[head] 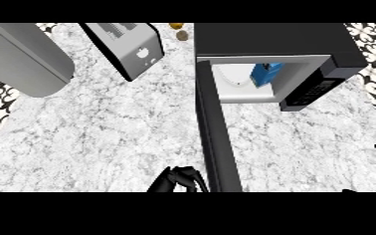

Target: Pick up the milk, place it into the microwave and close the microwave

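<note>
The blue milk carton (pixel 266 74) is standing inside the microwave (pixel 294 55), on the white floor of its cavity, beside a pale round turntable. The microwave door (pixel 218 139) is hanging wide open, a long black slab reaching out over the speckled marble tabletop (pixel 103 129). Placement looks done; closing is the step in hand. The left hand (pixel 178 179) (fingers curled, holding nothing) is sitting just left of the door's outer end, and the next move likely calls for pushing it shut.
</note>
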